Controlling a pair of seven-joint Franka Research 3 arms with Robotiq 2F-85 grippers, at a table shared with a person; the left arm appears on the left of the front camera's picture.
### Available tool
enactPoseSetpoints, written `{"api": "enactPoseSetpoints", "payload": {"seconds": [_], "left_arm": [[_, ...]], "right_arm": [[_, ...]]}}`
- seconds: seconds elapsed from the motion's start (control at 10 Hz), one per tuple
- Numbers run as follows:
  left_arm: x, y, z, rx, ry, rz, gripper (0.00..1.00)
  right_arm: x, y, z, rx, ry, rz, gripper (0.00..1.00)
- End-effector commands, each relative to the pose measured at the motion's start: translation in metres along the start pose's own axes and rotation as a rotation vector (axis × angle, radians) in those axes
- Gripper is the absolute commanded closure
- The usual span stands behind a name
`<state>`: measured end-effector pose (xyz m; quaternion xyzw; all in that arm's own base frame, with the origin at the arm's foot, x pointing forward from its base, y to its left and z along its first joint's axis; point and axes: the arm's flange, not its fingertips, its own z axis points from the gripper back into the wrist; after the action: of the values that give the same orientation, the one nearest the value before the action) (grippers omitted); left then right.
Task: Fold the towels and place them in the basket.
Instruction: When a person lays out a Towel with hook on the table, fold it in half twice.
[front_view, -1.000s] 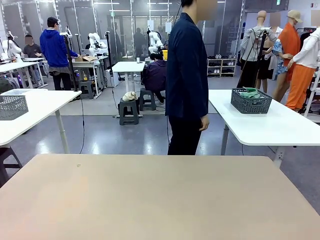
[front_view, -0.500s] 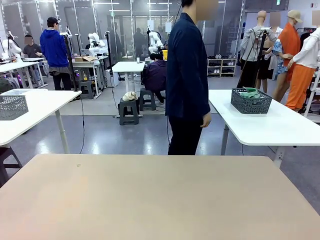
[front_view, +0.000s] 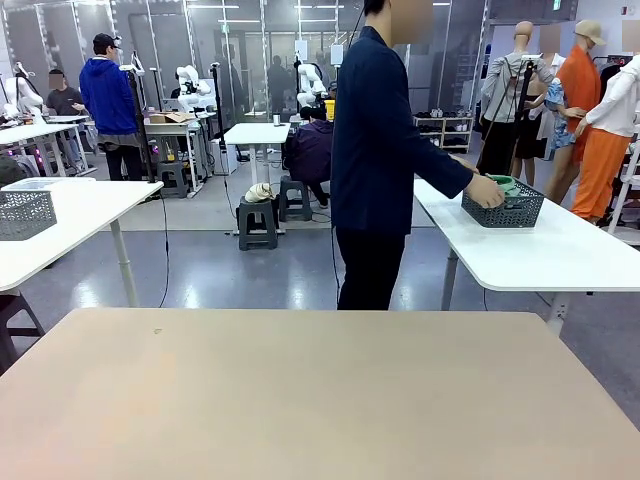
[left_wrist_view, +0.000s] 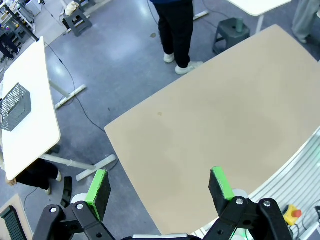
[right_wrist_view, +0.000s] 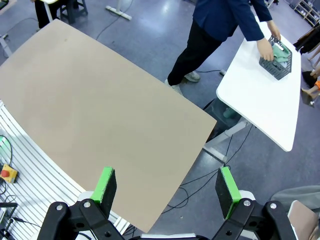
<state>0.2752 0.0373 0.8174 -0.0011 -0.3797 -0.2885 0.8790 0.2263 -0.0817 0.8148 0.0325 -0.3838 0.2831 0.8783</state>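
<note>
The dark grey basket (front_view: 506, 207) stands on a white side table (front_view: 560, 255) beyond the right end of my beige table (front_view: 320, 390). A green towel (front_view: 503, 184) lies bunched inside it. A person in a dark jacket stands at the far side, one hand (front_view: 485, 190) on the basket's near rim. In the right wrist view the basket (right_wrist_view: 276, 60), with the green towel (right_wrist_view: 281, 55) in it, sits far off with the hand (right_wrist_view: 265, 48) at it. My left gripper (left_wrist_view: 159, 185) and right gripper (right_wrist_view: 166, 187) hang high above the beige table, both open with nothing between the fingers.
A paler grey lattice basket (front_view: 25, 213) sits on another white table (front_view: 70, 225) at the left, also seen as a lattice basket (left_wrist_view: 15, 106) in the left wrist view. Stools and other workstations with people stand farther back. The beige tabletop (left_wrist_view: 215, 115) is bare.
The person's arm, hanging at the side before, has swung out to the right and the hand now rests on the basket. Both grippers have stayed still.
</note>
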Motion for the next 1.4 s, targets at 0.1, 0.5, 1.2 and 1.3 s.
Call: {"api": "enactPoseSetpoints", "payload": {"seconds": [0.1,0.5,1.2,1.3], "left_arm": [[-0.0004,-0.0001,0.0012,-0.01,0.015,-0.026,0.0],[-0.0049,0.0012,0.0058,-0.019,0.094,-0.079,0.0],[-0.0075,0.0083,0.0089,-0.138,0.091,-0.099,0.0],[-0.0069,0.0082,0.0085,-0.146,0.089,-0.099,0.0]], "right_arm": [[0.0,0.0,0.0,0.0,0.0,0.0,0.0],[-0.0023,0.002,0.0027,0.053,0.016,0.062,0.0],[-0.0011,0.0081,0.0049,0.174,0.026,0.175,0.0],[-0.0012,0.0085,0.0056,0.187,0.033,0.185,0.0]]}}
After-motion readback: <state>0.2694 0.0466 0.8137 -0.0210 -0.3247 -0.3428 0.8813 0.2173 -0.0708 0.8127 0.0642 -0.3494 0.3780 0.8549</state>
